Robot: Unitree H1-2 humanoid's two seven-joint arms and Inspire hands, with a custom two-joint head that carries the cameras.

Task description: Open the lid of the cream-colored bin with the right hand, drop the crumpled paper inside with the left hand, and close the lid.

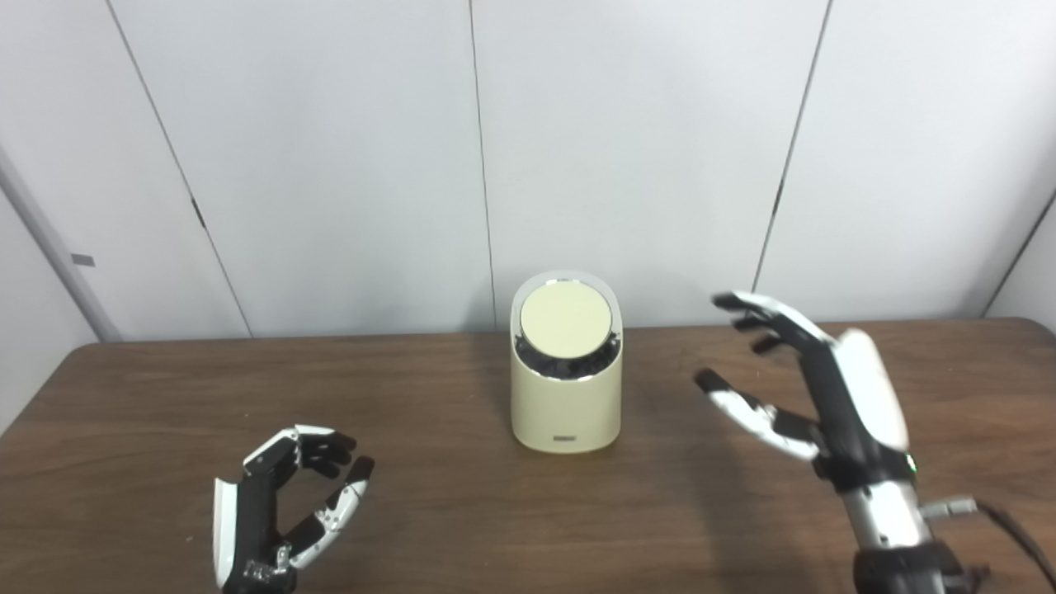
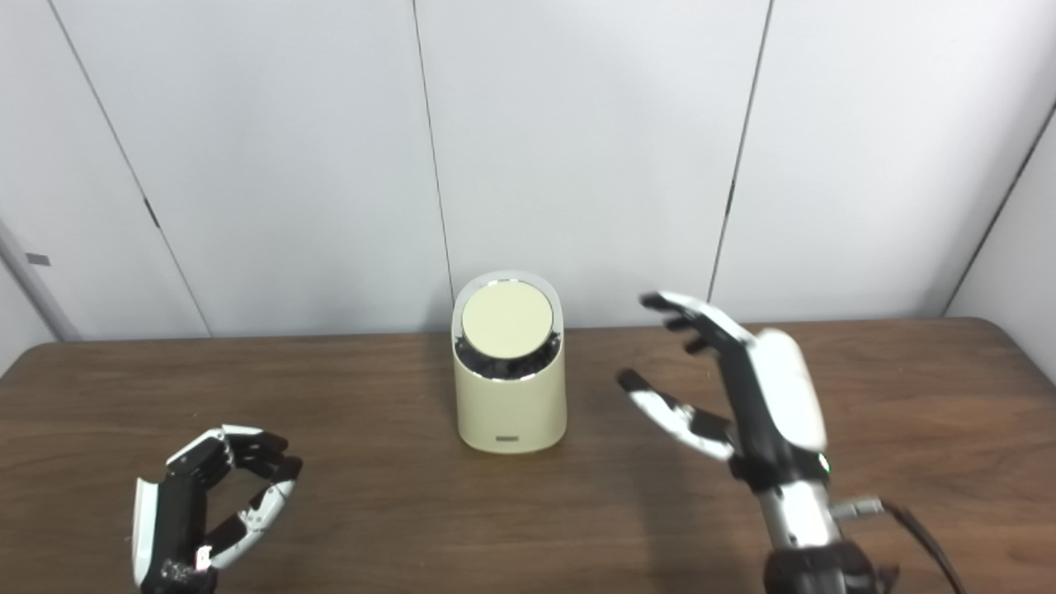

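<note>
The cream bin (image 1: 566, 404) stands upright mid-counter near the far wall, its round lid (image 1: 566, 320) tilted toward the camera, a dark gap under its lower edge. To its right, the right hand (image 1: 804, 388) is raised, fingers (image 1: 763, 309) spread wide, holding nothing. The left hand (image 1: 280, 511) is low over the brown counter (image 1: 124, 429) at near left, fingers loosely curled and empty.
</note>
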